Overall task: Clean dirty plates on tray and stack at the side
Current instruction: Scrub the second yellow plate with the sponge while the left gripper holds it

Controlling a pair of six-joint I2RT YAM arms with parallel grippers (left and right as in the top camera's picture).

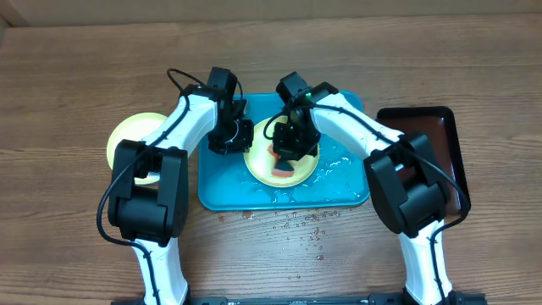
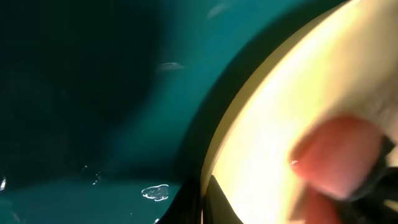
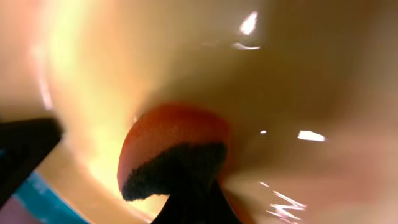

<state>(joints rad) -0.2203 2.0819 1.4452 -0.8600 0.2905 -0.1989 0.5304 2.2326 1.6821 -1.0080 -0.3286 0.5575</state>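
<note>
A pale yellow-green plate (image 1: 258,163) lies in the turquoise tray (image 1: 218,191). My left gripper (image 1: 238,135) is shut on the plate's left rim; in the left wrist view the rim (image 2: 280,112) runs between the fingertips (image 2: 202,200) above the wet tray (image 2: 93,93). My right gripper (image 1: 293,149) is shut on an orange-red sponge (image 1: 284,172) with a dark scrub side, pressed on the plate. The right wrist view shows the sponge (image 3: 168,134) in the fingers (image 3: 193,202) against the plate (image 3: 280,74). A second yellow-green plate (image 1: 127,135) lies on the table to the left. The blue-white plate is out of view.
A dark brown-black tray (image 1: 442,127) lies at the right of the turquoise tray. Water puddles sit on the tray's right part (image 1: 339,161), and drops lie on the wooden table (image 1: 306,225) in front of it.
</note>
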